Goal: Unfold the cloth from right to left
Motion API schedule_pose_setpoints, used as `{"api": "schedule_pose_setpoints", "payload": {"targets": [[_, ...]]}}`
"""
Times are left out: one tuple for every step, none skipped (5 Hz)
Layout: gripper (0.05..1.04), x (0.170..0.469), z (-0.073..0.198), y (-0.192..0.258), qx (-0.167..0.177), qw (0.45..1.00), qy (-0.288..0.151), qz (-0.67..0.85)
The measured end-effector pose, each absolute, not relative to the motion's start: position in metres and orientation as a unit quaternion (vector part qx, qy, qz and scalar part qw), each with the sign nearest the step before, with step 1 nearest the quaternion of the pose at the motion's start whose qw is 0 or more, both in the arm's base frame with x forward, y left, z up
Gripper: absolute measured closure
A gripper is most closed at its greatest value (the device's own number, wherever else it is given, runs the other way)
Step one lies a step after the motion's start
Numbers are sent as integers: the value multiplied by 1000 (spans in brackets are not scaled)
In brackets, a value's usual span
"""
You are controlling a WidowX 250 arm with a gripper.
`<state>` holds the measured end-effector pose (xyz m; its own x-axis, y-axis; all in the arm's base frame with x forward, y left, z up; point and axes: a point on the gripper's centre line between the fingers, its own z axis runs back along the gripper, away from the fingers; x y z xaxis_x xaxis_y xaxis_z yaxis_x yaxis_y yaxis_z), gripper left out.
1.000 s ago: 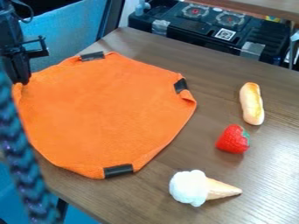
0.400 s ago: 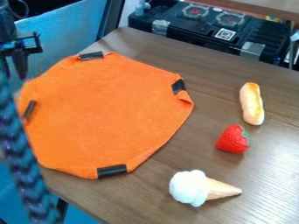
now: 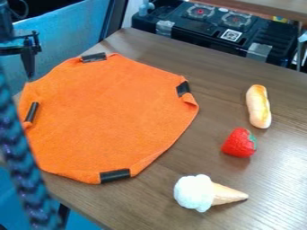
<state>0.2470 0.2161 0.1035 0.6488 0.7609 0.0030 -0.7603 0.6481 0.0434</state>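
Gripper (image 3: 28, 67) higher; blk strip (image 3: 32, 112) now vis. on cloth (image 3: 108, 117).

At ten o'clock the arm (image 3: 5, 24) is black with a faint bluish sheen, its upright section narrow. A thin dark cable (image 3: 26, 10) curves out beside it, between ten and eleven o'clock. The gripper (image 3: 28, 51) is black too, with slim, angular crosspieces. From nine towards seven o'clock runs a thick braided cord (image 3: 23, 166), dark with blue and purple flecks.
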Motion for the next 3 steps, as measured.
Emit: {"api": "schedule_pose_setpoints", "payload": {"targets": [[83,252,103,209,9,925,6,380],[83,274,109,180,-7,964,-20,264],[83,298,115,133,-33,978,-22,205]]}}
